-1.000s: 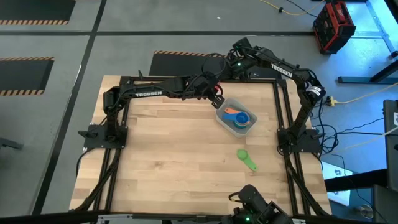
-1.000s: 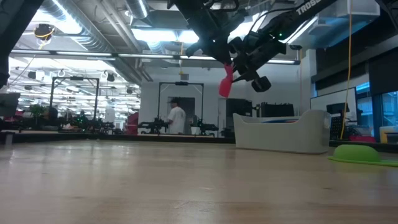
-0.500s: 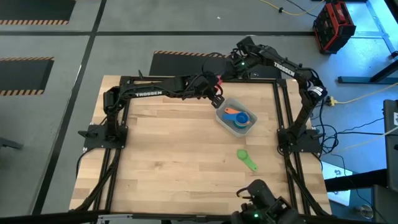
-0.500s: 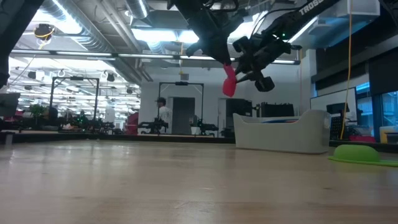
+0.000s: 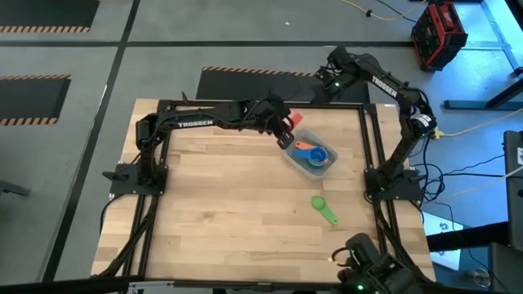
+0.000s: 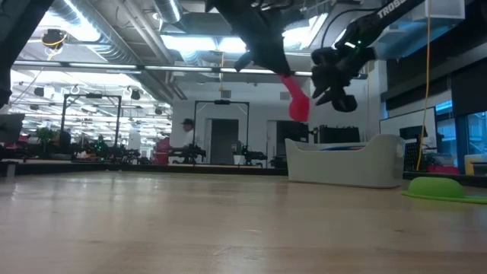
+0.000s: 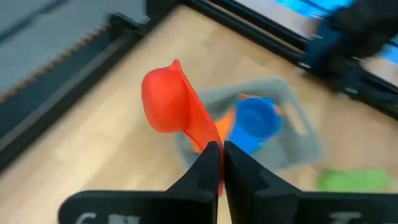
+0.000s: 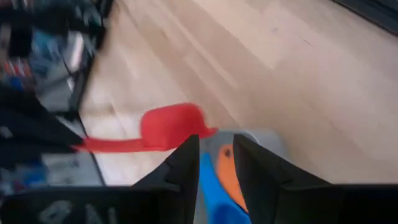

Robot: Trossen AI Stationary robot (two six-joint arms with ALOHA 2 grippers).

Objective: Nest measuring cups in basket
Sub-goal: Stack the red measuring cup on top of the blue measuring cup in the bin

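A red measuring cup [image 7: 163, 102] hangs in the air from my left gripper [image 7: 222, 146], which is shut on it just over the far-left corner of the basket [image 5: 292, 141]. The pale grey basket holds a blue cup [image 5: 319, 158] and an orange cup [image 5: 303, 148]. A green cup [image 5: 324, 209] lies bowl-down on the table nearer me. My right gripper [image 8: 217, 149] hovers open, high by the far edge, apart from the red cup [image 8: 166, 126]. The other cups are in view. My left gripper pinches the red cup's flat handle [image 7: 208, 138] near its free end between its two fingers. The fingers come from above, slanting down toward the table's right. The cup is lifted clear and hangs tilted, with its bowl [image 6: 298, 109] below the fingers.
Dark metal frame rails [image 5: 369, 139] run along the table's left, far and right sides, close behind the basket. Bare wood [image 5: 229, 204] stretches left of and nearer than the basket. A person walks in the room far beyond the table [image 6: 187, 138].
My right gripper has drawn back toward the far right edge, away from the red cup. My left gripper has carried the cup a little rightward toward the basket, and the cup has tipped so that its bowl swings further toward the basket.
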